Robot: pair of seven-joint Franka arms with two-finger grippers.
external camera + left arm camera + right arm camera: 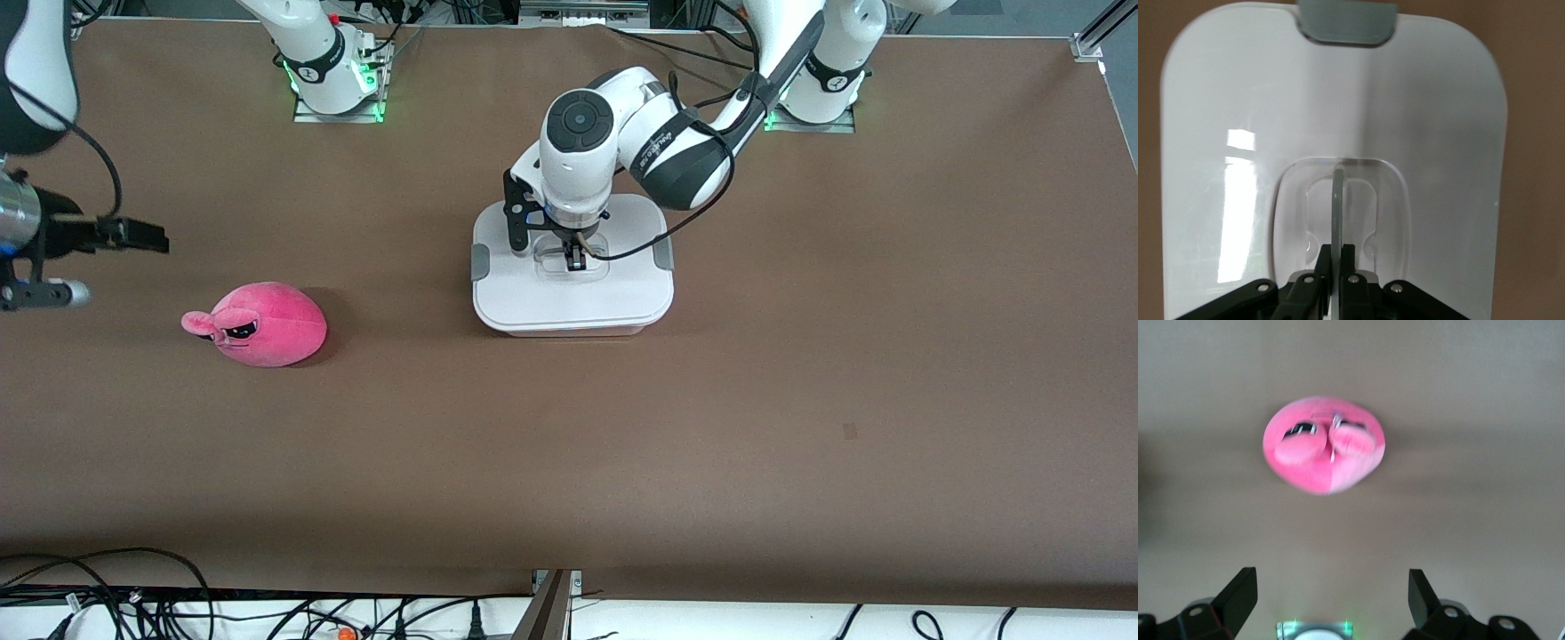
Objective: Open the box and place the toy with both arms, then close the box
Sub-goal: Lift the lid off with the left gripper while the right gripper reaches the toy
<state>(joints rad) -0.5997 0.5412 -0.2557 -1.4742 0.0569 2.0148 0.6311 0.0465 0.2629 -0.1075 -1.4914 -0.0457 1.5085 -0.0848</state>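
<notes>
The box point(569, 313) stands mid-table with its white lid point(622, 284) on and a grey clip point(480, 262) at each end. My left gripper point(576, 260) reaches straight down into the lid's recessed centre. There it is shut on the thin upright handle point(1337, 200), one finger point(1322, 260) on each side. The lid point(1438, 133) fills the left wrist view. The pink toy point(258, 324) lies on the table toward the right arm's end, face toward that end. My right gripper point(1331, 577) hangs open in the air, apart from the toy point(1325, 447), nothing between its fingers.
The brown table point(800, 400) is bare around the box and toy. Both arm bases point(333, 76) stand along the table's edge farthest from the front camera. Cables point(133, 604) run along the edge nearest that camera.
</notes>
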